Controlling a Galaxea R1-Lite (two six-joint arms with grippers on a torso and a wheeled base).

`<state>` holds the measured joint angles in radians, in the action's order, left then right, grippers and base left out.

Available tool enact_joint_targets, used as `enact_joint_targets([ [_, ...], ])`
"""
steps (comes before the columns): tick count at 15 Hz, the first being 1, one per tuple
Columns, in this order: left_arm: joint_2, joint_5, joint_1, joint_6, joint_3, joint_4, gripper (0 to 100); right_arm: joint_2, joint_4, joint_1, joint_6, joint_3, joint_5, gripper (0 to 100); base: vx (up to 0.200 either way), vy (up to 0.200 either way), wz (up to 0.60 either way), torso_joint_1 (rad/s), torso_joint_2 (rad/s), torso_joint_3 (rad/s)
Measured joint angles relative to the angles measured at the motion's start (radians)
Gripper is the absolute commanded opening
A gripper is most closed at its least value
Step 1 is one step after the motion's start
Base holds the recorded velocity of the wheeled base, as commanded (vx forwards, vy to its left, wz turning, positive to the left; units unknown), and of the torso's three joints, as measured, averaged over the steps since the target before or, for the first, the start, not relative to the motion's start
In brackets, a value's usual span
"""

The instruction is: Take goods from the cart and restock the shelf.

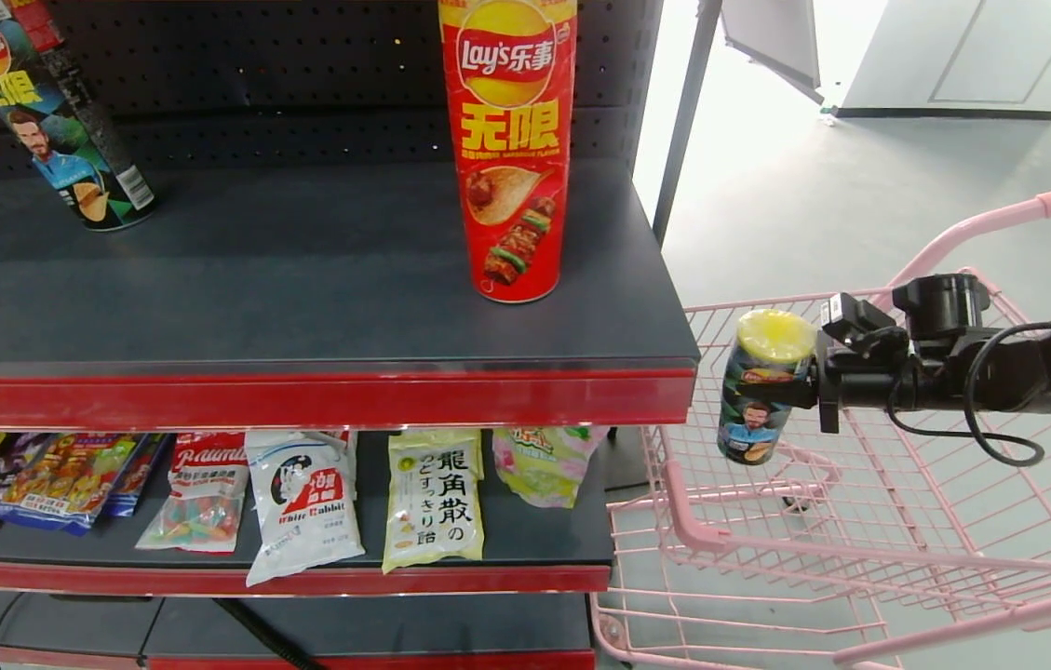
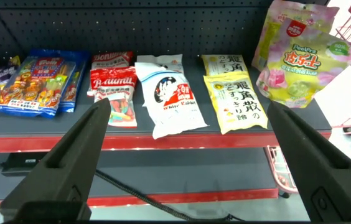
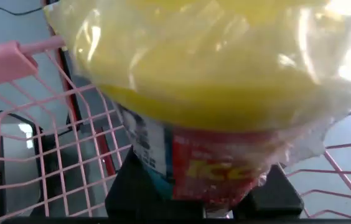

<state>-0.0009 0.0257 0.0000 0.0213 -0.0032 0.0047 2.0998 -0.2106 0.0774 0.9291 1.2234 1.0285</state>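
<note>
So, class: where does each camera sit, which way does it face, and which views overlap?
Head view: on the robot's head, facing forward and down at shelf and pink cart; right arm shows, right gripper shut on chip can.
Left wrist view: on the left wrist, facing the lower shelf's snack bags past the open left gripper.
Right wrist view: on the right wrist, tight on the can in its fingers, cart mesh behind.
Shared: head and right wrist: can, cart.

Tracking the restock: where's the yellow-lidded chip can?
The yellow-lidded dark chip can sits right in the head view, held by the right gripper over the pink wire cart, beside the red-edged upper shelf.
</note>
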Motion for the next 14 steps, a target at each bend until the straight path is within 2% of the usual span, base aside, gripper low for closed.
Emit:
enact_joint_targets([
  [6,0.000,0.000,0.000,0.000,0.000,0.000,100,-0.309,0.025,0.041,-0.149,-0.146,0.009,0,0.000,0.000,0.00,0.000,0.00,0.000],
  [9,0.000,0.000,0.000,0.000,0.000,0.000,100,-0.542,0.041,0.050,-0.317,-0.295,-0.040,0,0.000,0.000,0.00,0.000,0.00,0.000],
  [11,0.000,0.000,0.000,0.000,0.000,0.000,100,-0.718,0.042,0.006,-0.525,-0.379,-0.105,0,0.000,0.000,0.00,0.000,0.00,0.000],
  [12,0.000,0.000,0.000,0.000,0.000,0.000,100,-0.800,0.043,-0.043,-0.608,-0.414,-0.140,0,0.000,0.000,0.00,0.000,0.00,0.000],
  [14,0.000,0.000,0.000,0.000,0.000,0.000,100,-0.930,0.046,-0.185,-0.641,-0.494,-0.241,0,0.000,0.000,0.00,0.000,0.00,0.000],
])
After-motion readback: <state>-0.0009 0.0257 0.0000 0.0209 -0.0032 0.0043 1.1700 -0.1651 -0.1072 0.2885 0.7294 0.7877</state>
